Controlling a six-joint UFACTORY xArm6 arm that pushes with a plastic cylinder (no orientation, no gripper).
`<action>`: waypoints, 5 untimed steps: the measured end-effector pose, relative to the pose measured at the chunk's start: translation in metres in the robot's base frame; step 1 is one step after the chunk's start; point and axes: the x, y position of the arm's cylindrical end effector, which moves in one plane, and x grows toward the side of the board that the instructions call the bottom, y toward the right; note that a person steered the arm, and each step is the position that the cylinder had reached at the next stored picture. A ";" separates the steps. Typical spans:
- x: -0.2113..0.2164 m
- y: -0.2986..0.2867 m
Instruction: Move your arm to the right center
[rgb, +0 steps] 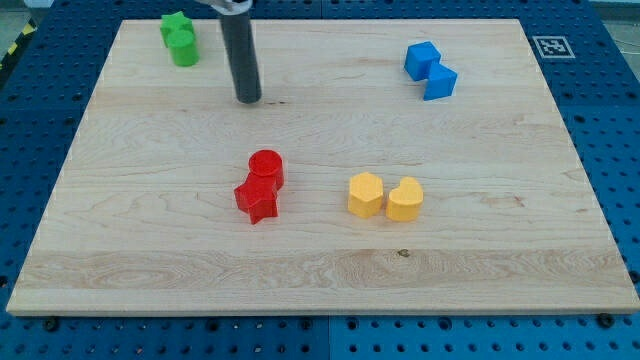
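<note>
My tip (248, 99) rests on the wooden board (480, 250) in the upper left part of the view. It touches no block. Two green blocks (180, 39) sit together to its upper left. A red cylinder (266, 166) and a red star block (257, 199) touch each other below the tip, near the board's middle. A yellow hexagon block (365, 194) and a yellow heart-like block (405, 198) sit side by side to the right of the red ones. Two blue blocks (430, 70) sit together at the upper right.
The board lies on a blue pegboard table (610, 130). A black-and-white marker tag (551, 46) sits just off the board's top right corner.
</note>
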 end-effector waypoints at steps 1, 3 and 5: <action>0.004 0.030; 0.056 0.088; 0.093 0.190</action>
